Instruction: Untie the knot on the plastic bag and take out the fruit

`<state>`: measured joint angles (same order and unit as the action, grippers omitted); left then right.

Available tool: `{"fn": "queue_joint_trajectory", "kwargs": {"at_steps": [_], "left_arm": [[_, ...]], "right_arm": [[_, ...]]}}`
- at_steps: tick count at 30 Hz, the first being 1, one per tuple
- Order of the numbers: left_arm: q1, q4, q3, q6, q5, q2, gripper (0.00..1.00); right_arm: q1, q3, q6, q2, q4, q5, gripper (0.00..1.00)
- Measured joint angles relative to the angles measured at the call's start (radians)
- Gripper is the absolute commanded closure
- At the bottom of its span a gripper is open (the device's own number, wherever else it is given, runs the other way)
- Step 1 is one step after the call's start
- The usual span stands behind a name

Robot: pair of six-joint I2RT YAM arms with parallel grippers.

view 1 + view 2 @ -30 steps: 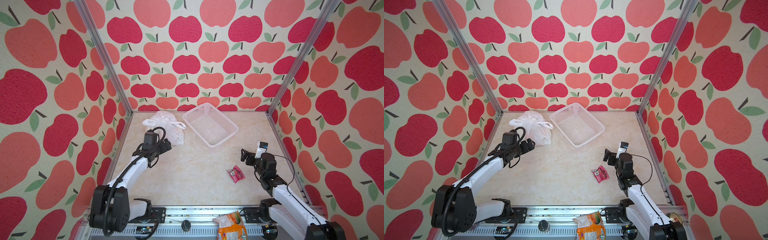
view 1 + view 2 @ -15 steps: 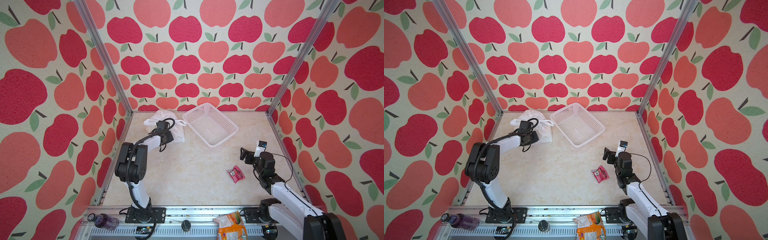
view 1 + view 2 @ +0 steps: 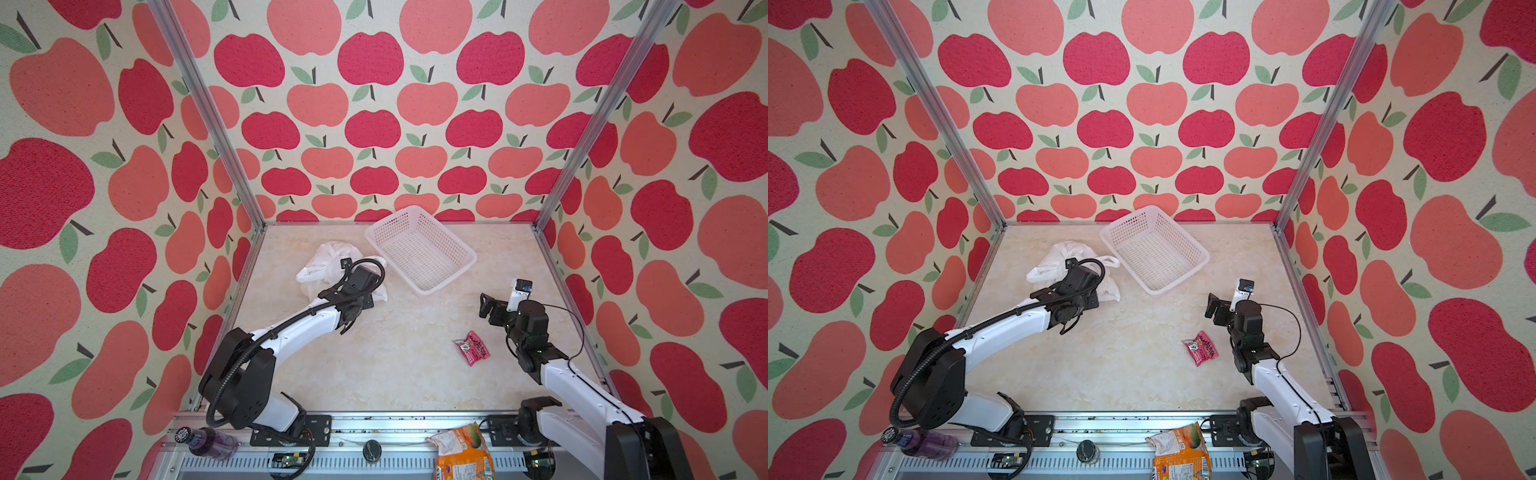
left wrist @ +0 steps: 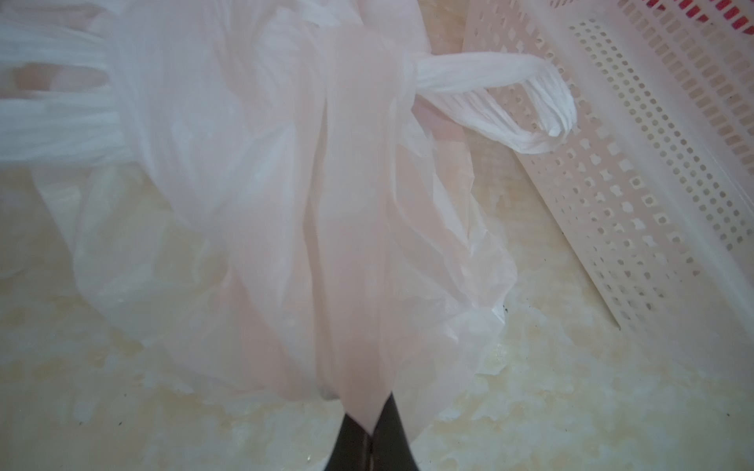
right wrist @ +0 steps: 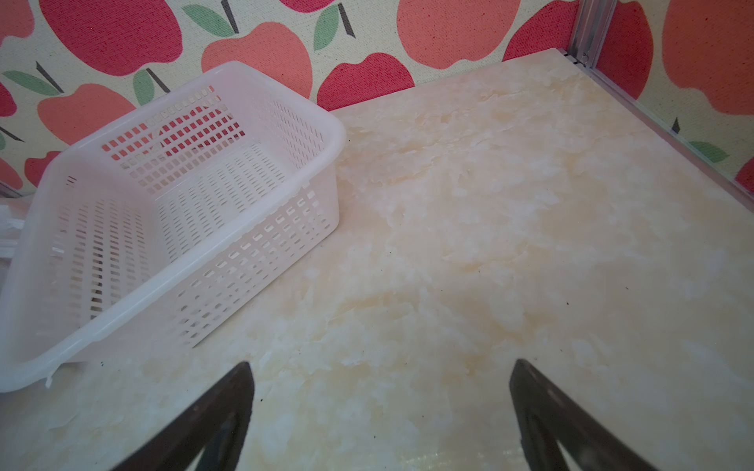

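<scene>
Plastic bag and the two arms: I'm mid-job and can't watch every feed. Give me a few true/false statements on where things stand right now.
1. The left gripper has its jaws shut on film of the plastic bag. True.
2. The right gripper has its jaws wide open, holding nothing. True.
3. The plastic bag sits inside the basket. False: it is on the table, beside the basket.
4. The red packet lies in the basket. False: it lies on the table near the right arm; the basket is empty.
5. Fruit lies out on the table. False: none shows outside the bag.
</scene>
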<state>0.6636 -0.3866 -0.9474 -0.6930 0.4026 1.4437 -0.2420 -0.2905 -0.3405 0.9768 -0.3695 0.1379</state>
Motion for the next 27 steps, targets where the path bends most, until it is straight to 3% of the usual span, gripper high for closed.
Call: {"fn": "queue_joint_trajectory", "kwargs": {"at_steps": [10, 18, 20, 27], "left_arm": [[0.377, -0.143, 0.132, -0.216, 0.269, -0.211, 1.0], [0.507, -0.118, 0.171, -0.278, 0.344, -0.211, 1.0], [0.521, -0.117, 0.169, -0.286, 0.348, -0.195, 0.89], [0.552, -0.116, 0.113, -0.182, 0.345, -0.186, 0.22]], "right_arm": [[0.0, 0.002, 0.0, -0.055, 0.008, -0.016, 0.01], [0.0, 0.051, 0.0, -0.192, 0.028, -0.016, 0.01], [0.0, 0.061, 0.0, -0.21, 0.032, -0.016, 0.01], [0.0, 0.063, 0.0, -0.2, 0.037, -0.016, 0.01]]}}
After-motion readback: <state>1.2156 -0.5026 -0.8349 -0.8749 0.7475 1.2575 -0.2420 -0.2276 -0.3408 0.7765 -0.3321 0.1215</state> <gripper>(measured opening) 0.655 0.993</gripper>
